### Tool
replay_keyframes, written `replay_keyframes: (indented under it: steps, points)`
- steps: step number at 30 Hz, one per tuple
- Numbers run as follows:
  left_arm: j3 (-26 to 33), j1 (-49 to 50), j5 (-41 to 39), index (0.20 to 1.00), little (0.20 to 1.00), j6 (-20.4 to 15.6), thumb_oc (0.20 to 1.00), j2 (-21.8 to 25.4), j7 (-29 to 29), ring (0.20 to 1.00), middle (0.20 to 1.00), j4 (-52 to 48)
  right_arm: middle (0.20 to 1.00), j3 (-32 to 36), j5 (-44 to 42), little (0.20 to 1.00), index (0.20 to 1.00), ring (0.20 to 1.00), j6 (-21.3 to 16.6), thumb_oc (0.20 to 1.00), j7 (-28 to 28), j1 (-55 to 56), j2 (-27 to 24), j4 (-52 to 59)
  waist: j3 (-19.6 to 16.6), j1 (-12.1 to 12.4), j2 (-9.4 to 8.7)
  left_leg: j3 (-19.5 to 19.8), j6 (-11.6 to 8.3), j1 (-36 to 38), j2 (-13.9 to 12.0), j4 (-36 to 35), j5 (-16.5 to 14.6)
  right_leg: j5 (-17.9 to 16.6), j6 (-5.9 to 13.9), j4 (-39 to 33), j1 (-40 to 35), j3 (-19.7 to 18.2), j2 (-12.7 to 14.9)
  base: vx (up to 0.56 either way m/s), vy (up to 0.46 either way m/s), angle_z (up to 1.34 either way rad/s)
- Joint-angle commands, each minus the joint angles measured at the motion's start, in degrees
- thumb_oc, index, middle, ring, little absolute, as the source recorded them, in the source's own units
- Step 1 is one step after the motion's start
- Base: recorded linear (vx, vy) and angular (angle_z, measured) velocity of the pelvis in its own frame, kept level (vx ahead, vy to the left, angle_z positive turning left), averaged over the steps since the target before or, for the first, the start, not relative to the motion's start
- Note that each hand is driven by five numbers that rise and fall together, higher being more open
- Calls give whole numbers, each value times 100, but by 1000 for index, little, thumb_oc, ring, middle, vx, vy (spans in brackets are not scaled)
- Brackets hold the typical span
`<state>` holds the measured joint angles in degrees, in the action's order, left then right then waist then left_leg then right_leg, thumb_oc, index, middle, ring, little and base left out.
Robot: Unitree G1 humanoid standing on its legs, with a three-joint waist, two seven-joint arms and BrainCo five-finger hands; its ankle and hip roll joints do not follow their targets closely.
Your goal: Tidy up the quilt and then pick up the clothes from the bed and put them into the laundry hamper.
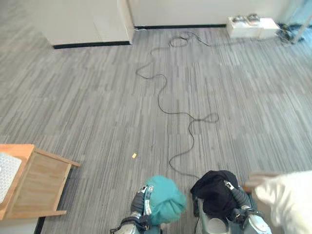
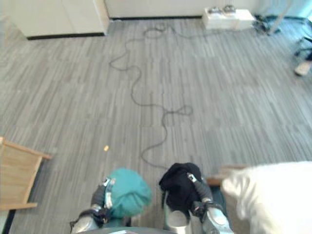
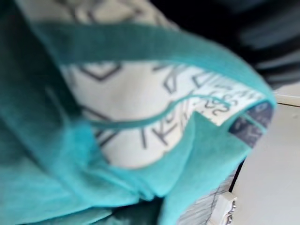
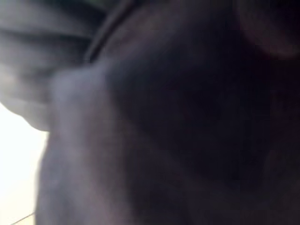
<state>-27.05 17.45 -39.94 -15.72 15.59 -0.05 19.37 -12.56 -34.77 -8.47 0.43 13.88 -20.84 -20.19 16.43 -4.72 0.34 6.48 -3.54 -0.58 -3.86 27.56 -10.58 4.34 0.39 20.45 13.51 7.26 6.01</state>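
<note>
A bunched teal garment (image 1: 165, 197) with a white printed patch (image 3: 140, 108) sits in my left hand (image 1: 141, 199) at the bottom centre, held above the carpet. A black garment (image 1: 217, 191) is bundled in my right hand (image 1: 238, 196) just to its right, and its dark cloth (image 4: 178, 122) lies close against the right wrist camera. Both hands grip the cloth from outside. The white quilt (image 1: 287, 197) lies at the lower right, beside the right arm.
A wooden frame (image 1: 41, 183) juts in at the lower left. A white cabinet (image 1: 87, 22) and a low white box (image 1: 251, 27) stand along the far wall. A small yellow scrap (image 1: 134, 155) lies on the grey striped carpet (image 1: 87, 107).
</note>
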Motion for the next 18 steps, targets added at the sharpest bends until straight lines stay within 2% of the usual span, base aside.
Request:
replay_keyframes:
  steps: [1,2,4,6,7,8,10,11,12,13,14,15,16,17,18]
  points:
    - [165,-4,198,200,200,-81,200,102,-90,200,200,-558,200,141,-152,200,200,200,-1,200,455,401,-449,373,-392,-15,-154,-756,273,-551,-229,968,950,-906,473,-1458,-790,109,379,473,-42,46]
    - [124,-16,179,200,200,-99,200,96,-80,200,200,-510,200,181,-186,200,200,200,-24,200,528,407,-490,321,-332,53,-127,-866,286,-771,-82,897,861,-835,472,-1493,-993,203,347,530,4,54]
    - [33,-10,66,200,200,-207,200,139,11,200,200,-467,200,216,-165,200,200,200,11,200,623,518,-546,413,-250,177,-126,-1068,316,-1096,410,301,803,-712,542,-1600,-1328,349,303,425,61,71]
    - [-5,30,-8,200,200,-188,200,241,6,200,200,-553,200,173,-156,200,200,200,-8,200,520,721,-585,590,-177,316,-106,-1295,302,-1435,559,-630,1036,-547,594,-1628,-1628,462,232,515,116,51]
    - [-40,63,-38,200,200,-186,200,318,-31,200,200,-601,200,125,-215,200,200,200,-63,200,405,854,-598,657,-159,378,-97,-1411,294,-1479,541,-1211,1261,-452,612,-1651,-1836,505,213,844,222,30]
    - [-120,69,-93,200,200,-227,200,411,-82,200,200,-670,200,46,-235,200,200,200,-290,200,308,1010,-576,601,-198,516,-5,-1459,223,-1701,281,-2167,1775,-207,623,-1722,-2294,494,133,768,220,40]
    - [-148,52,-140,200,200,-270,200,450,-142,200,200,-695,200,13,-233,200,200,200,-453,200,289,1047,-556,534,-204,559,-24,-1542,178,-1702,181,-2439,1888,-50,670,-1750,-2555,559,203,532,176,46]
    - [-144,-29,-233,200,200,-323,200,494,-165,200,200,-709,200,-34,-215,200,200,200,-514,200,254,983,-557,518,-267,549,-65,-1794,132,-1586,42,-2496,1770,198,787,-1724,-2811,714,329,513,207,29]
    - [-120,-67,-309,200,200,-363,200,508,-135,200,200,-690,200,-75,-186,200,200,200,-468,200,217,917,-565,533,-319,546,-103,-1979,180,-1463,25,-2577,1659,287,864,-1684,-2899,807,388,468,208,12]
    - [-84,-89,-288,200,200,-341,200,489,-133,200,200,-664,200,-83,-198,200,200,200,-431,200,196,893,-554,543,-325,576,-113,-2060,236,-1456,10,-2428,1720,240,897,-1654,-2948,855,421,451,181,0]
    - [-19,-179,-245,200,200,-287,200,440,-117,200,200,-592,200,-109,-241,200,200,200,-375,200,151,836,-494,529,-430,695,-194,-1972,261,-1533,49,-2069,1726,78,1012,-1499,-3088,945,528,405,109,-10]
    - [-19,-223,-253,200,200,-275,200,435,-141,200,200,-589,200,-137,-217,200,200,200,-388,200,165,802,-458,495,-488,750,-277,-1875,298,-1500,172,-2014,1580,-138,1062,-1235,-3103,954,697,610,198,-6]
    - [-8,-269,-209,200,200,-261,200,465,-127,200,200,-689,200,-174,-158,200,200,200,-428,200,179,769,-383,484,-531,808,-340,-1782,455,-1445,363,-1955,1458,-575,1149,-721,-2934,978,978,755,376,17]
    - [-14,-272,-151,200,200,-102,200,554,-81,200,200,-841,200,-167,-93,200,200,200,-355,200,99,822,-314,639,-556,786,-300,-1623,707,-1177,679,-2001,1319,-1210,1246,581,-2589,892,1203,957,561,63]
    - [-28,-276,-174,200,200,-23,200,612,108,200,200,-853,200,-239,-16,200,200,200,-277,200,12,838,-246,738,-568,701,-170,-1467,921,-838,841,-2108,1186,-1678,1321,1735,-2011,668,1337,890,525,128]
